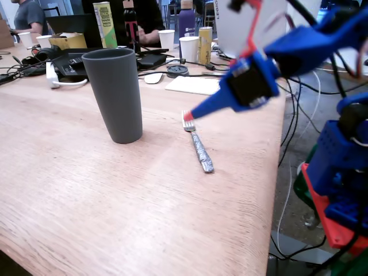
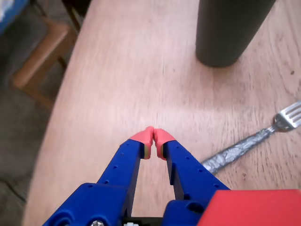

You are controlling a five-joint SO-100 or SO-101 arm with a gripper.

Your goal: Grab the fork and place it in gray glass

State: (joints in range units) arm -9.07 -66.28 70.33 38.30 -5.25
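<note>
Risks first, judged from how things lie. The blue two-finger hand with red-tipped fingers hangs above bare wood with its tips pressed together and nothing between them, so it must spread before any grab; a descent made like this would only poke or shove the fork. The small silver metal fork with a handle wrapped in crinkled silvery foil lies flat on the pale wooden bench, just to the right of the hand in the wrist view, handle end nearest the hand, tines pointing away to the right. It lies low, so fingers closing from above may skid off the foil or spin the fork rather than lift it; the foil wrap looks lumpy and may also slip in the grip once raised. In the fixed view the hand only lines up with the tine end of the fork; it hangs well above the table and does not touch the metal there. Beside the fork, to its left in the fixed view, the tall matte dark-gray tumbler stands upright, well apart from the fork. It tapers toward its base, so a knock from the arm or a fork dropped against its rim could tip it.
</note>
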